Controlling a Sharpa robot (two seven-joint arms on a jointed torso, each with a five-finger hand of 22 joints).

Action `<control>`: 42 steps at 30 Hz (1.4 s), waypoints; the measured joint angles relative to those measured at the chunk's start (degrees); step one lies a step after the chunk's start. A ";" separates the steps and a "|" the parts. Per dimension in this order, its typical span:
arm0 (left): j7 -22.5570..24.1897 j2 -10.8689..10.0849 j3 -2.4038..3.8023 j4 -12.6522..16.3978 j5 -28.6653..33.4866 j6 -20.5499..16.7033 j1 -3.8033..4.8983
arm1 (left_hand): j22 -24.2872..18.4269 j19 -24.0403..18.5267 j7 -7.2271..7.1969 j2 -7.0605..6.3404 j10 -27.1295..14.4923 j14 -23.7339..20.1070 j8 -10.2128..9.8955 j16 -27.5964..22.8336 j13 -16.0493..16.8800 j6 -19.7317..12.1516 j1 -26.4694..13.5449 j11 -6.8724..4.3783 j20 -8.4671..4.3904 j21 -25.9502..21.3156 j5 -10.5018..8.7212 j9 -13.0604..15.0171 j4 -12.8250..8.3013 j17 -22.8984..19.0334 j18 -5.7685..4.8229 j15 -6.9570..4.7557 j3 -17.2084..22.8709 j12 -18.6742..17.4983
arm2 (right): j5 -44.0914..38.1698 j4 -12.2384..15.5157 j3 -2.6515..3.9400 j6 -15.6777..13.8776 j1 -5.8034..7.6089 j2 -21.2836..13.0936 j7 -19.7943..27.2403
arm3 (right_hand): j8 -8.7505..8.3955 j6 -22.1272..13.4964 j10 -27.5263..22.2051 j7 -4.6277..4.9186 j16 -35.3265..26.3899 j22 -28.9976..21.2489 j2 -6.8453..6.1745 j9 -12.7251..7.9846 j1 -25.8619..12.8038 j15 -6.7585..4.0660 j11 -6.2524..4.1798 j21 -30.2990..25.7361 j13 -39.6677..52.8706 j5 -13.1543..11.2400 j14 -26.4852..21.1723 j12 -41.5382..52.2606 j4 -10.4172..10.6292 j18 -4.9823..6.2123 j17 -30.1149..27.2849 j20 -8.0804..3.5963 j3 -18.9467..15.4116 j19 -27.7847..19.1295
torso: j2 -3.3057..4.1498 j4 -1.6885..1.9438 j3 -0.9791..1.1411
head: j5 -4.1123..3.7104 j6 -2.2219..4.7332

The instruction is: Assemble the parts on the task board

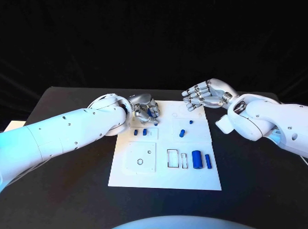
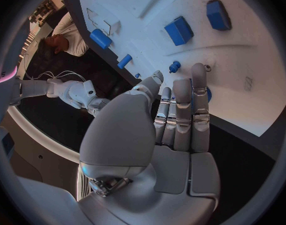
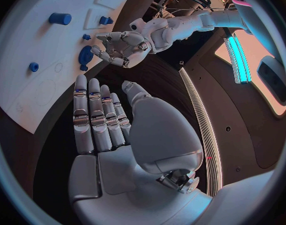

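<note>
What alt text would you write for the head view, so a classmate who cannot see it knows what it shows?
A white task board lies on a black table, carrying small blue parts. The left hand is over the board's far left corner, and the right hand is at its far right edge holding nothing, fingers apart.

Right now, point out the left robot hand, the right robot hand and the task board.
left robot hand [image 1: 146,109]: head view, middle of its curled fingers.
right robot hand [image 1: 204,97]: head view, middle of the hand.
task board [image 1: 164,179]: head view, bare near edge of the white plate.
</note>
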 measured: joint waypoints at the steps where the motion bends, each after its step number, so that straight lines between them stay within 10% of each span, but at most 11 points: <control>1: -0.34 0.17 0.00 -0.11 -0.46 0.06 -0.01 | 0.57 1.08 -0.07 0.03 0.52 1.66 -0.37 4.02 -0.34 0.30 -0.55 -0.11 -0.12 0.79 0.00 -0.23 0.00 3.99 0.00 -0.13 0.00 -0.32 | 0.05 0.06 0.00 -0.05 0.00 -0.03 0.06 | 0.00 0.00 0.06 0.00 0.00 0.00 -0.03 0.00 -0.03 0.00 -0.06 0.00 0.00 0.00 0.00 0.00 0.04 0.00 -0.02 0.00 0.07 0.00 | 0.00 0.01 0.00 | -0.01 -0.02; 5: -2.07 0.68 0.00 -0.55 -1.98 0.46 -0.11 | 7.46 5.35 -0.14 -0.37 1.88 5.98 -1.64 15.31 -1.06 0.55 -2.03 -0.29 -0.50 10.60 0.00 -1.02 0.83 15.77 -0.01 -0.47 -0.83 -1.16 | 0.17 0.27 0.00 -0.23 0.00 -0.07 0.16 | 0.00 0.01 0.06 -0.01 0.00 0.00 -0.24 0.00 -0.25 0.00 -0.06 0.00 0.00 0.00 0.00 0.00 -0.02 0.00 -0.10 0.00 0.60 0.00 | -0.01 0.05 0.01 | -0.01 -0.08; 12: -4.67 1.70 -0.02 -2.02 -3.76 1.25 -0.36 | 14.51 7.27 -0.18 0.10 3.07 6.96 -2.41 21.12 -1.17 1.39 -1.56 -0.41 -0.65 20.10 0.00 -1.65 0.80 22.01 -1.05 -0.70 -0.80 -2.16 | 0.28 0.42 -0.02 -0.37 0.00 -0.06 0.21 | -0.21 0.02 0.25 -0.02 0.00 0.00 -0.62 0.00 -0.62 0.00 0.14 -0.31 0.00 0.00 0.00 -0.22 -0.03 0.00 -0.22 -0.21 1.55 0.20 | -0.05 0.10 0.02 | -0.04 -0.14; 42: -5.66 3.50 0.16 -2.97 -6.40 3.16 -0.84 | 20.86 8.30 -0.20 0.31 4.74 6.96 -3.76 23.00 -0.92 2.20 -1.34 -0.89 -0.85 28.02 0.00 -2.30 0.18 23.05 -2.79 -0.70 -0.18 -2.81 | 0.24 -0.02 -0.02 -0.71 0.00 0.22 -0.01 | -0.21 0.08 0.25 -0.08 0.00 -0.01 -1.07 0.01 -1.08 0.20 0.14 -0.64 0.02 0.01 0.19 -0.45 -0.25 -0.01 -0.27 0.00 2.90 0.40 | -0.09 0.10 -0.01 | -0.15 -0.49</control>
